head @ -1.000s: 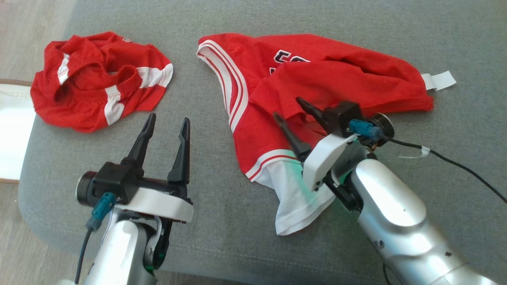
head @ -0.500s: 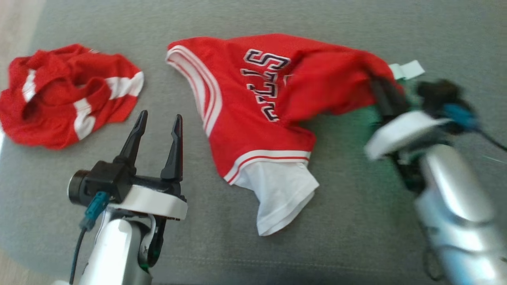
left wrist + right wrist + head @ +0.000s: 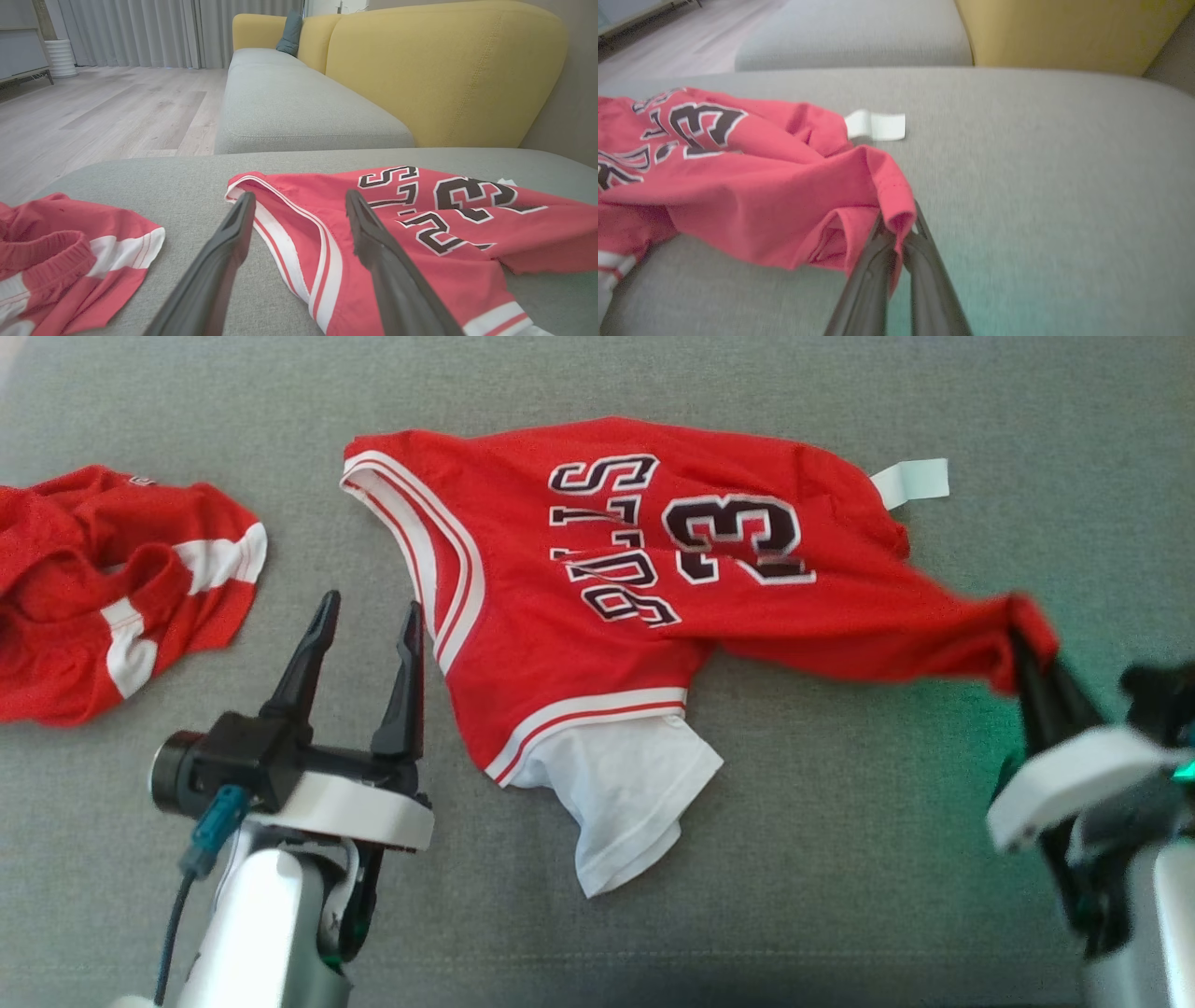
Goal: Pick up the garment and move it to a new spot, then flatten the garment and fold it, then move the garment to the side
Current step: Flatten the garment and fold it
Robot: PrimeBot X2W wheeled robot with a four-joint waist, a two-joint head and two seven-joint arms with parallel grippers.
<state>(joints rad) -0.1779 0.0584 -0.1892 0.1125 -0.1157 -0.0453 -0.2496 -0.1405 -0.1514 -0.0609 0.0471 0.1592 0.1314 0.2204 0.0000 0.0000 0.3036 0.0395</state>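
Right gripper (image 3: 896, 228) has its jaws pressed together, pinching the right corner of the red jersey (image 3: 597, 588), and that corner hangs a little above the grey cushion (image 3: 840, 859). The rest of the jersey lies stretched across the middle of the cushion, lettering and number face up, with a white tag (image 3: 915, 481) poking out at its far right and a white panel (image 3: 625, 793) at its near edge. Left gripper (image 3: 369, 609) hovers empty, jaws spread wide, just left of the jersey's striped edge. Crumpled red-and-white shorts (image 3: 103, 597) sit well apart on the left.
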